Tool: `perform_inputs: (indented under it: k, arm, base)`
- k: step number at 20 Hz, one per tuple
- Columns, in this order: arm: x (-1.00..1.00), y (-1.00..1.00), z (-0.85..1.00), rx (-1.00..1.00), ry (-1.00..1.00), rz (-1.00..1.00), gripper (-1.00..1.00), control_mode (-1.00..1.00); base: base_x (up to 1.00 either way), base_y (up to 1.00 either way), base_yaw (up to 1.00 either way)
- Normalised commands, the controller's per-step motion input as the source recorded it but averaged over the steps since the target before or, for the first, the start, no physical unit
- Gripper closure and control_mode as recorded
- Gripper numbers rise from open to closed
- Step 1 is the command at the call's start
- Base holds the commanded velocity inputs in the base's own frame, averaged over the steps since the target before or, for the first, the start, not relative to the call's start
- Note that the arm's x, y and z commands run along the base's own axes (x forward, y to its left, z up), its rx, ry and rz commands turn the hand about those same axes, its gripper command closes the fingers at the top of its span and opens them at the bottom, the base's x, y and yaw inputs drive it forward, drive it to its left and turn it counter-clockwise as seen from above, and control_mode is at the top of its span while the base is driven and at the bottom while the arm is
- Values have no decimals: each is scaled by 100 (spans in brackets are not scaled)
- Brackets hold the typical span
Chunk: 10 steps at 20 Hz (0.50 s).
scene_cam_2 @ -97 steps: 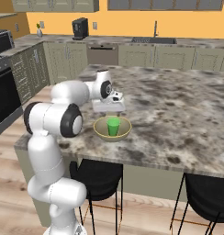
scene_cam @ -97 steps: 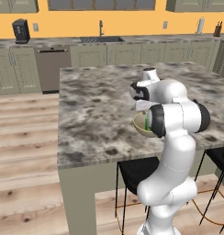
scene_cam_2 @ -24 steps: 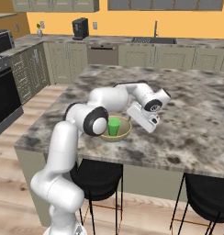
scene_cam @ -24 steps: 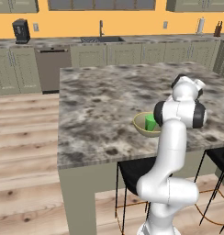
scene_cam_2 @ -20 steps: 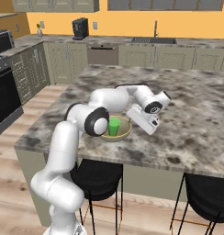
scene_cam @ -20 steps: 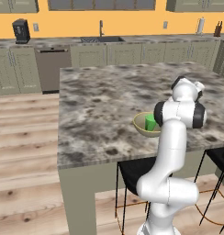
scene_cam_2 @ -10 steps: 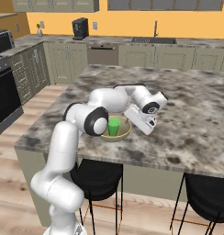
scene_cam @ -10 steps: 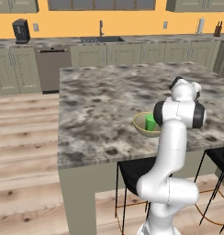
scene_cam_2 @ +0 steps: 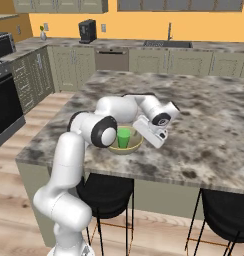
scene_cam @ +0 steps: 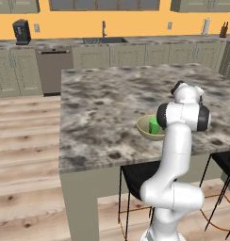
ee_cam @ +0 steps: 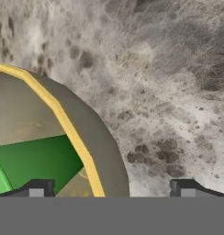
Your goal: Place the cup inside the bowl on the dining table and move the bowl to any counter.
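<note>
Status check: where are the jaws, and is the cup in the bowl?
Gripper open, jaws astride the near rim of the bowl, not clamped. Cup upright inside bowl, on the dining table. Nothing in the way.

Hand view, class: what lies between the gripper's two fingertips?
The bowl's yellow rim passes between them, the cup inside it to one side and bare table to the other. The gripper is open.

Bowl filled lower left of frame, cup inside it; fingertips straddled the rim, spread wide; marble dining table elsewhere.
</note>
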Motion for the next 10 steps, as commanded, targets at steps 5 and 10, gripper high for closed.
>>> perform_inputs:
  k: [5, 10]
  arm:
    - [0, 10, -7, 0, 0, 1, -100, -100]
    - [0, 0, 0, 0, 0, 0, -100, -100]
  base:
    - [0, 0, 0]
    - [0, 0, 0]
